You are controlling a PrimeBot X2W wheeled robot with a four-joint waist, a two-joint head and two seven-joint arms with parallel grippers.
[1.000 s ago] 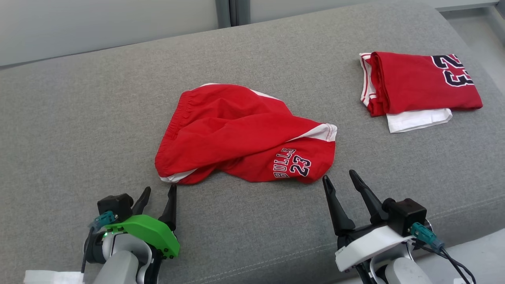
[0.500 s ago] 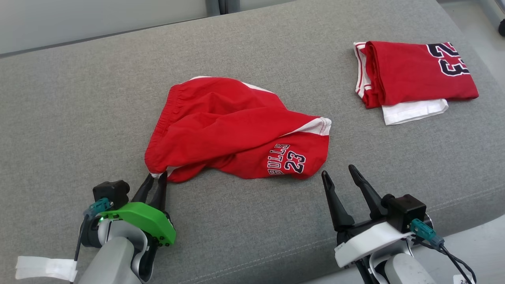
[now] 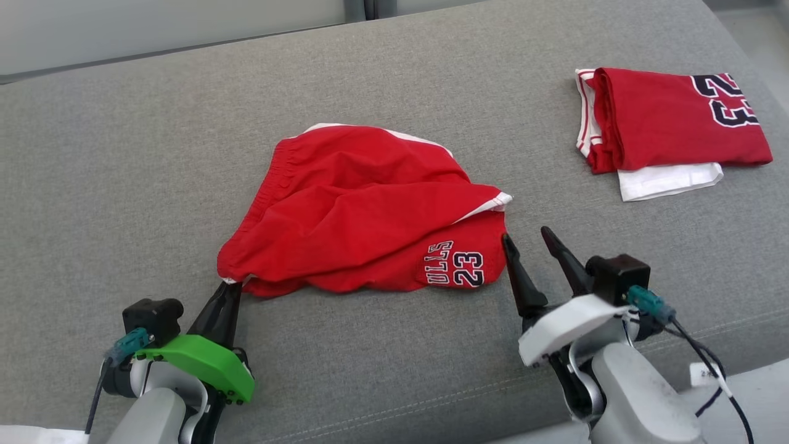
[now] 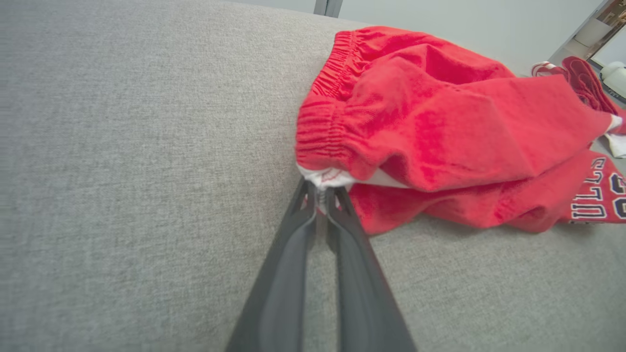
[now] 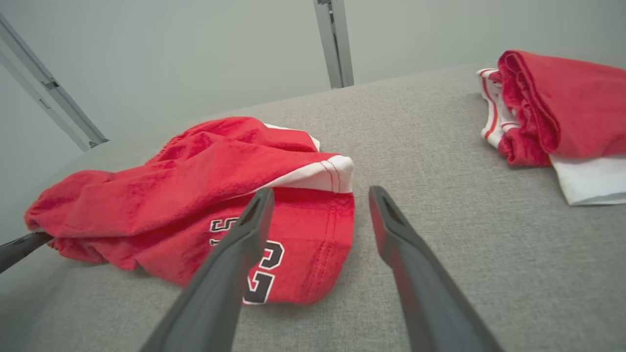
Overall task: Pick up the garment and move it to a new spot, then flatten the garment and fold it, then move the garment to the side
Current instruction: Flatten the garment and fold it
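Observation:
The garment (image 3: 363, 216), red shorts with white trim and a "23" print, lies crumpled on the grey cushion (image 3: 123, 154). My left gripper (image 3: 232, 285) is shut on the white-edged near-left corner of the garment (image 4: 420, 127); in the left wrist view the fingers (image 4: 293, 244) pinch that white hem. My right gripper (image 3: 525, 239) stands open at the garment's right edge, its left finger touching the cloth by the number print. In the right wrist view the garment (image 5: 195, 195) lies behind my open right gripper (image 5: 318, 195), whose left finger overlaps its lower right corner.
A folded red jersey (image 3: 672, 120) with "23" on a white cloth (image 3: 669, 180) lies at the cushion's far right. A pale wall (image 3: 154, 24) runs behind the cushion. The cushion's front edge and the floor (image 3: 758, 388) are near my right arm.
My left gripper moved forward to the garment's near-left corner and shut on it. My right gripper advanced to the garment's right edge, staying open. The head camera shifted slightly.

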